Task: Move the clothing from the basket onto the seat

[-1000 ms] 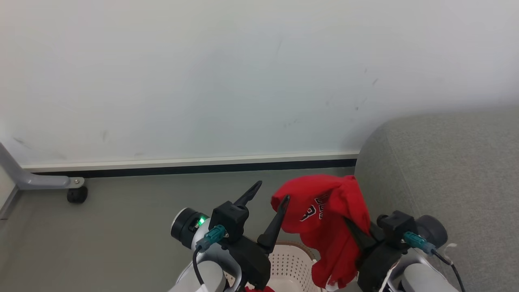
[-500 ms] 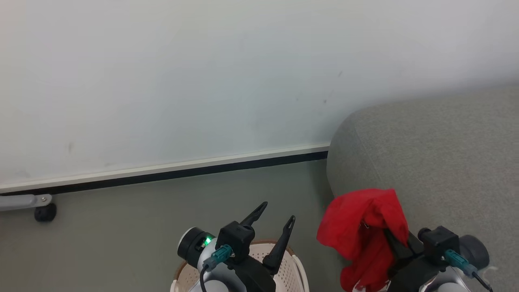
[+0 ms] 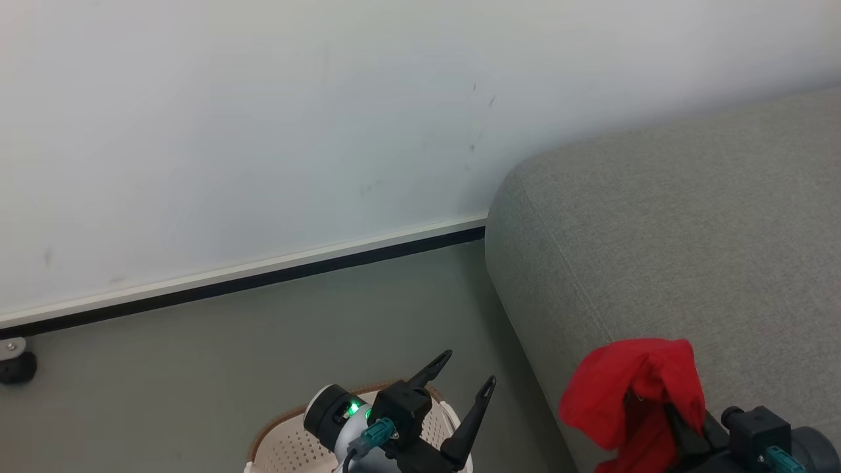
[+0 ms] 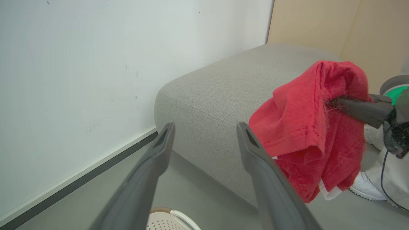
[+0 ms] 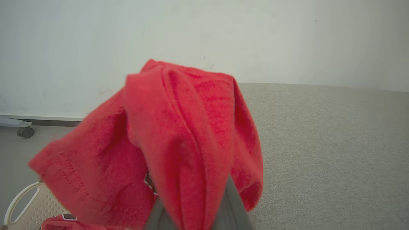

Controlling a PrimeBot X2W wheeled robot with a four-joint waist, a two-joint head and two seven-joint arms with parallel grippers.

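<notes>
My right gripper point(image 4: 332, 103) is shut on a red jersey point(image 3: 631, 394), which hangs bunched over its fingers point(image 4: 354, 110). The jersey point(image 5: 179, 134) is held in the air over the near left edge of the grey seat point(image 3: 657, 230). My left gripper point(image 3: 470, 369) stands open and empty above the cream basket point(image 3: 289, 430), to the left of the seat. In the left wrist view the left gripper point(image 4: 206, 127) points at the seat's corner point(image 4: 223, 95). More red clothing point(image 5: 64, 223) lies in the basket point(image 5: 19, 204).
A pale wall with a dark skirting strip point(image 3: 263, 279) runs behind the grey floor. A caster wheel of a grey frame point(image 3: 13, 368) stands at the far left. A person's white shoe point(image 4: 364, 188) rests on the floor by the seat.
The head camera has swung to the right. My right gripper has carried the red jersey from above the basket to over the seat's edge. The left gripper stays open.
</notes>
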